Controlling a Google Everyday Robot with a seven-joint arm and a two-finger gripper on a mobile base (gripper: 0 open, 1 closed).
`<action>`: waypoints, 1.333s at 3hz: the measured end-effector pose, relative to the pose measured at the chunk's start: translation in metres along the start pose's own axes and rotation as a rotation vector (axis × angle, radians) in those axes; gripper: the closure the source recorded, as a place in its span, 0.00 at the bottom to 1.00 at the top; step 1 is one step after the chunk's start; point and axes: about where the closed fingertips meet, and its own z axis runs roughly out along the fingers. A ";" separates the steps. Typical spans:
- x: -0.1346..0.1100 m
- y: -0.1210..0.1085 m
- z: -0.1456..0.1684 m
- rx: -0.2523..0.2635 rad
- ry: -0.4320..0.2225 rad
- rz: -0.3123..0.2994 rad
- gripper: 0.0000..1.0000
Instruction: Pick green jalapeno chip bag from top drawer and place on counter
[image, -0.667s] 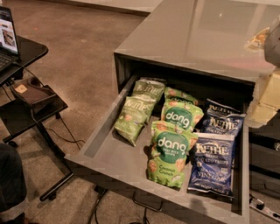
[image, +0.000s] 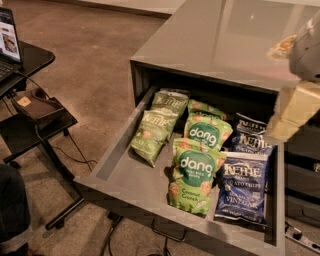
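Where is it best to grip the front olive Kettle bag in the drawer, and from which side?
Probably its lower left edge, from above: the front olive bag lies flat, its top meets the rear olive bag, a dang bag is close on its right, and bare drawer floor shows mainly in front of it. The pincer hovers high at the drawer's right side.

A pale cream claw (image: 292, 112) hangs at the right edge, near the dark blue Kettle chip bags (image: 243, 187) with white lettering. The glossy worktop (image: 215, 40) and shallow metal drawer (image: 125, 175) are grey. Olive-green crinkly Kettle chip bags (image: 150, 132) carry pale lettering; the dang bags (image: 195, 172) are brighter green.
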 end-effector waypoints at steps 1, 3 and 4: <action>-0.023 0.004 0.028 -0.013 -0.116 -0.011 0.00; -0.047 0.014 0.056 -0.043 -0.208 -0.016 0.00; -0.069 0.021 0.076 -0.061 -0.219 -0.021 0.00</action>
